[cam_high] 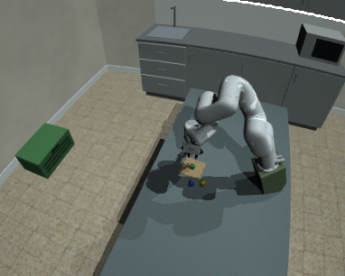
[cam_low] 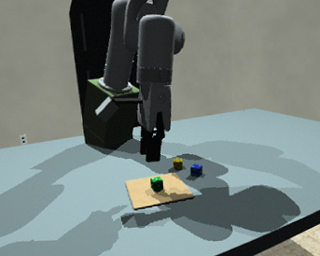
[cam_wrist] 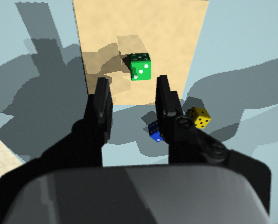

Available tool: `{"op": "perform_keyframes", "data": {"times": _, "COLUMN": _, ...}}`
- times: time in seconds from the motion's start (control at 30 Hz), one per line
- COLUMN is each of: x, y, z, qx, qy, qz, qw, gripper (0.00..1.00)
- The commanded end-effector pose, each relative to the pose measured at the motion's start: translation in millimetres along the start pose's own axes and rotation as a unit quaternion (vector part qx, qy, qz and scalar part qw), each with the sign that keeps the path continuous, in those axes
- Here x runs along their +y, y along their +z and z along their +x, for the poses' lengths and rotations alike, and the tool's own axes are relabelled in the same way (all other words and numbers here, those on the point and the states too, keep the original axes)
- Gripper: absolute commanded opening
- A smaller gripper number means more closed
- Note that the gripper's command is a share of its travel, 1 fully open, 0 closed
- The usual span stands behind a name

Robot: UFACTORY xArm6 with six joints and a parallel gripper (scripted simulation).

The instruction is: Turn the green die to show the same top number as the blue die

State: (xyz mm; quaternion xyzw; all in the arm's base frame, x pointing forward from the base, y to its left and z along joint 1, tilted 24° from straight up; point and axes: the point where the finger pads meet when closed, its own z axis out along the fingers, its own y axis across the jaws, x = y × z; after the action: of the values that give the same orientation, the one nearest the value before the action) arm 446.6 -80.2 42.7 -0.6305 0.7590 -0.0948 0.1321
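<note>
The green die (cam_wrist: 139,66) lies flat on the tan mat (cam_wrist: 140,45); it also shows in the exterior view (cam_low: 156,184) and the top view (cam_high: 192,166). The blue die (cam_low: 196,170) and the yellow die (cam_low: 177,163) lie on the table beside the mat. In the wrist view the blue die (cam_wrist: 155,132) is partly hidden behind a finger, with the yellow die (cam_wrist: 199,117) next to it. My gripper (cam_wrist: 133,90) hangs above the table behind the mat, well above the dice. Its fingers (cam_low: 152,155) stand partly open with nothing between them.
The arm's green base block (cam_low: 111,113) stands at the back of the table. The table's front edge (cam_low: 272,237) runs well away from the dice. A green crate (cam_high: 44,150) sits on the floor, and a counter with a microwave (cam_high: 320,42) stands behind.
</note>
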Motion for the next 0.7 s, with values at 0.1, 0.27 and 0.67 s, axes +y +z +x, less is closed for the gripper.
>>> {"op": "perform_keyframes", "data": {"times": 0.1, "x": -4.2, "y": -1.3, "z": -0.1, "qx": 0.027, "qy": 0.001, "qz": -0.002, "qw": 1.0, "gripper": 0.42}}
{"op": "perform_keyframes", "data": {"times": 0.27, "x": -4.6, "y": -1.2, "z": -2.3, "qx": 0.042, "qy": 0.002, "qz": 0.002, "qw": 0.999, "gripper": 0.42}}
{"op": "perform_keyframes", "data": {"times": 0.67, "x": -0.1, "y": -0.1, "z": -9.2, "qx": 0.061, "qy": 0.001, "qz": 0.012, "qw": 0.998, "gripper": 0.42}}
